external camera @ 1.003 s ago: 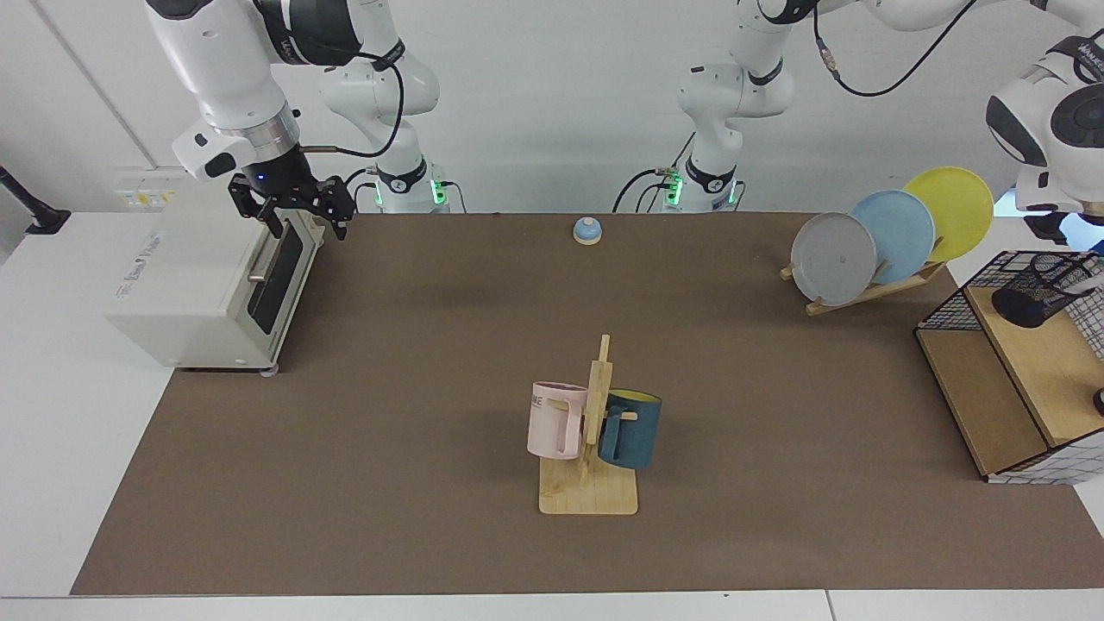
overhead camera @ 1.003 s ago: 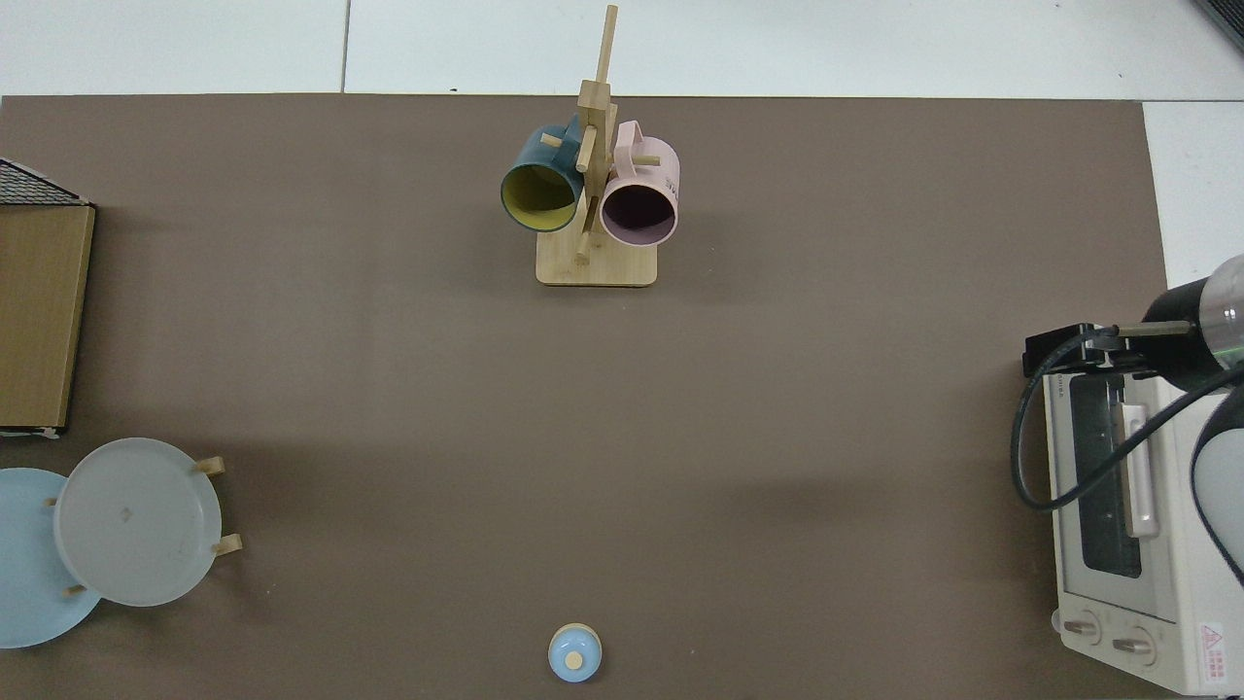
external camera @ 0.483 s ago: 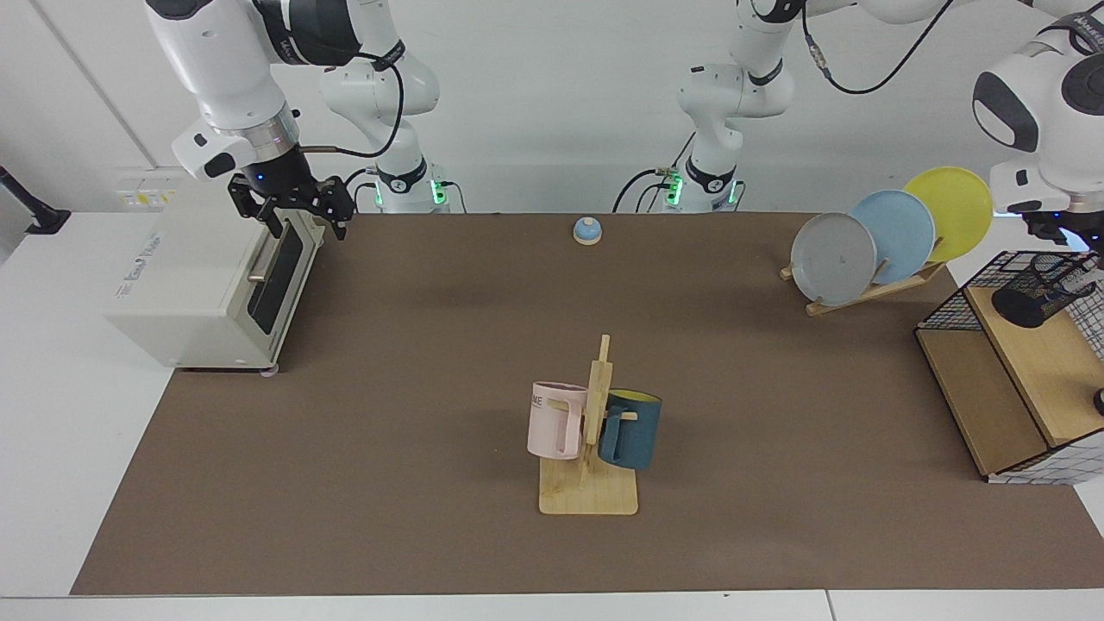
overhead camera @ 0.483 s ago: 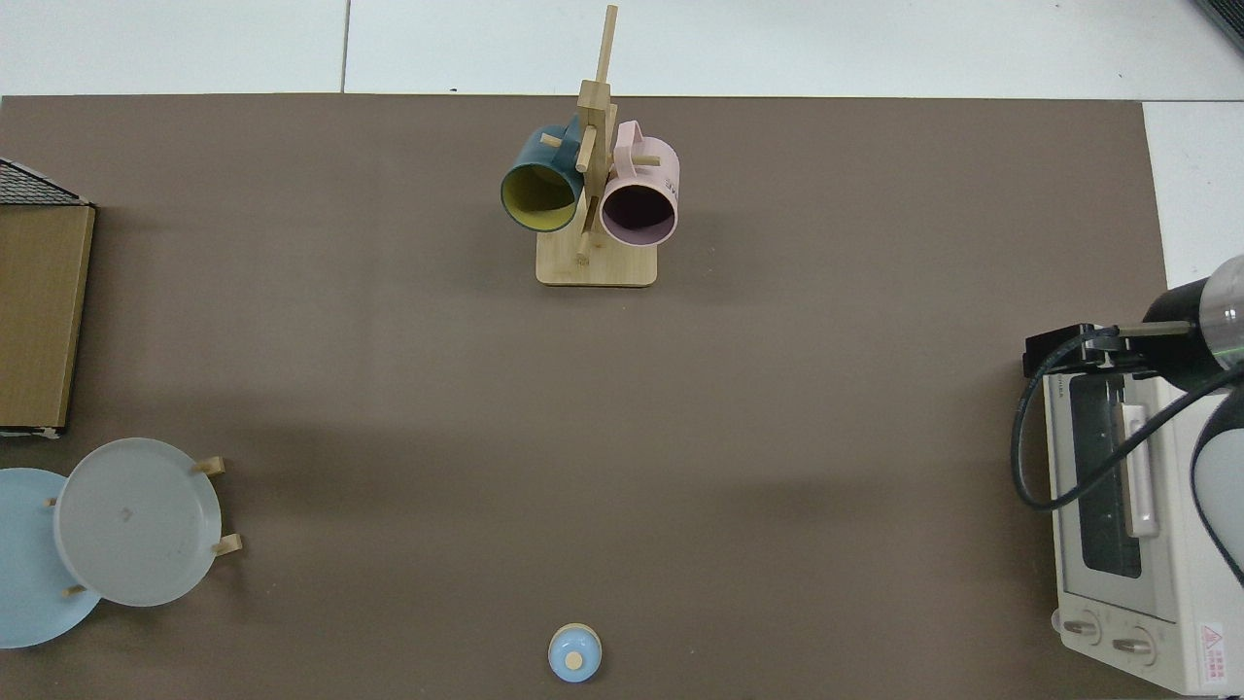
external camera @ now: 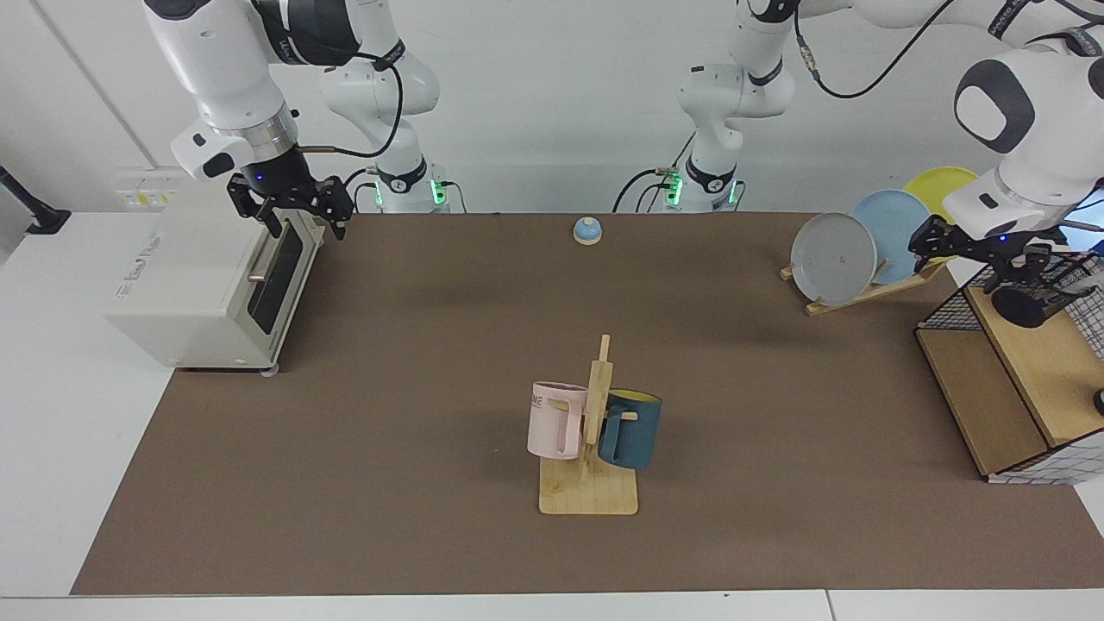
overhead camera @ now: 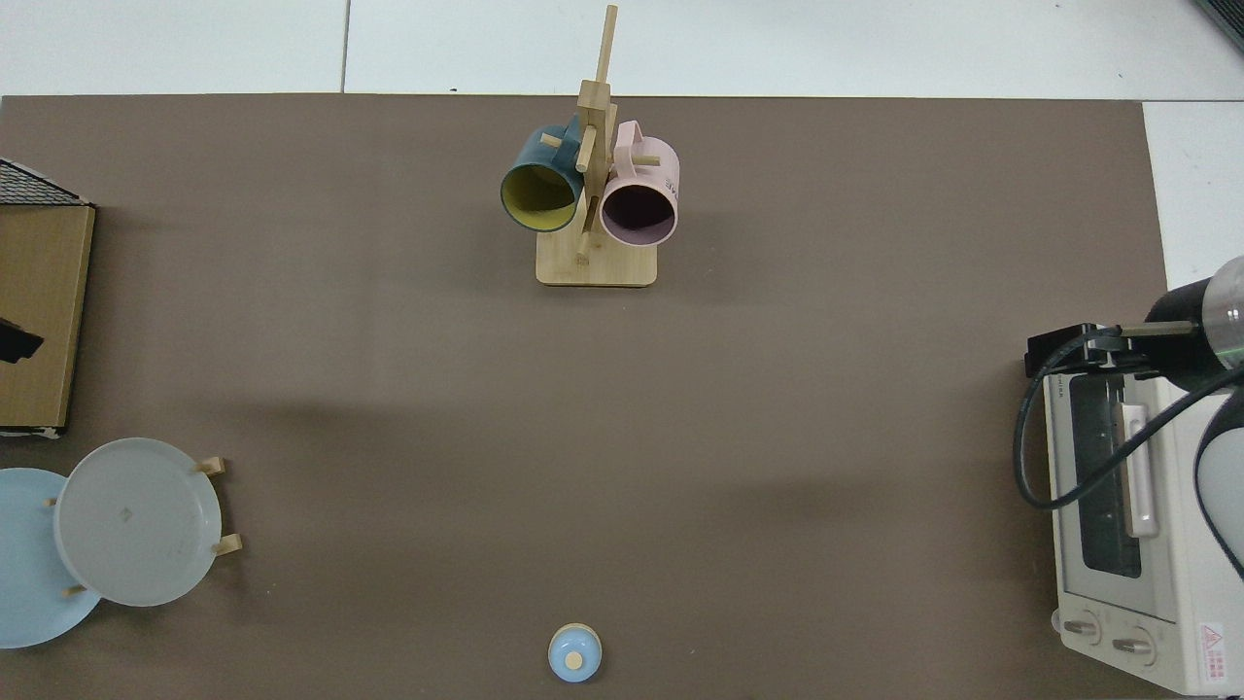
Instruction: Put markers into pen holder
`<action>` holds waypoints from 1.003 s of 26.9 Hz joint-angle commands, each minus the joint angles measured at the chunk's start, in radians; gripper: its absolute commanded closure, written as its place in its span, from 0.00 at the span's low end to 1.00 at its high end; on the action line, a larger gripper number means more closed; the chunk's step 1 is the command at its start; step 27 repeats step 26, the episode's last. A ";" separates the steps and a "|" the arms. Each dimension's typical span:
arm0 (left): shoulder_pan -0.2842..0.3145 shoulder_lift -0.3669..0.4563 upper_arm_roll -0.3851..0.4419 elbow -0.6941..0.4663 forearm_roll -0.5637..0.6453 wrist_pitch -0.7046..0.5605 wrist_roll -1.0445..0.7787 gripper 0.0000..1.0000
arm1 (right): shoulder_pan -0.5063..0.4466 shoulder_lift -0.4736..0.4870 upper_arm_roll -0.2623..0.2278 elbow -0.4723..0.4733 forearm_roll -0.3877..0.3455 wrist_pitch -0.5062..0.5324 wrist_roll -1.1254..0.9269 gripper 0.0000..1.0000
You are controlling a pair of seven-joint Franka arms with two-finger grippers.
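The black mesh pen holder (external camera: 1028, 304) lies tilted on the top wooden shelf of the wire basket (external camera: 944, 309) at the far right of the facing view. A slim pale marker (external camera: 1085, 283) leans out of its mouth toward the view's right edge. My left gripper (external camera: 966, 260) hovers just left of the holder, over the basket's corner, open and holding nothing. Only a black tip of the left gripper (overhead camera: 16, 341) shows in the top view. My right gripper (external camera: 306, 226) waits open above the toaster oven's door (external camera: 278, 274).
A wooden mug tree (external camera: 593, 431) with a pink mug (external camera: 552, 421) and a teal mug (external camera: 631, 429) stands mid-table. Grey, blue and yellow plates stand in a rack (external camera: 871, 289) beside the basket. A small blue bell (external camera: 587, 230) sits at the far edge.
The left arm swung in from the right edge of the facing view, bringing its gripper down beside the pen holder. The right arm has not moved.
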 commanded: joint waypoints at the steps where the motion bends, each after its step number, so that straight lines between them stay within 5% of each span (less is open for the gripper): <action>1: 0.013 -0.001 -0.073 0.014 -0.087 -0.060 -0.250 0.00 | 0.030 -0.011 -0.040 -0.002 -0.015 -0.024 -0.023 0.01; 5: 0.039 -0.034 -0.160 0.012 -0.092 -0.099 -0.354 0.00 | 0.019 -0.011 -0.040 -0.002 -0.015 -0.022 -0.021 0.01; 9: 0.131 -0.115 -0.299 -0.040 -0.090 -0.097 -0.432 0.00 | 0.007 -0.010 -0.039 -0.001 0.001 -0.019 -0.023 0.01; 18: 0.068 -0.243 -0.291 -0.156 -0.053 -0.065 -0.499 0.00 | 0.017 -0.011 -0.031 -0.001 0.004 -0.019 -0.024 0.01; 27: 0.068 -0.240 -0.291 -0.160 -0.066 -0.039 -0.558 0.00 | 0.013 -0.011 -0.031 -0.001 0.004 -0.019 -0.024 0.01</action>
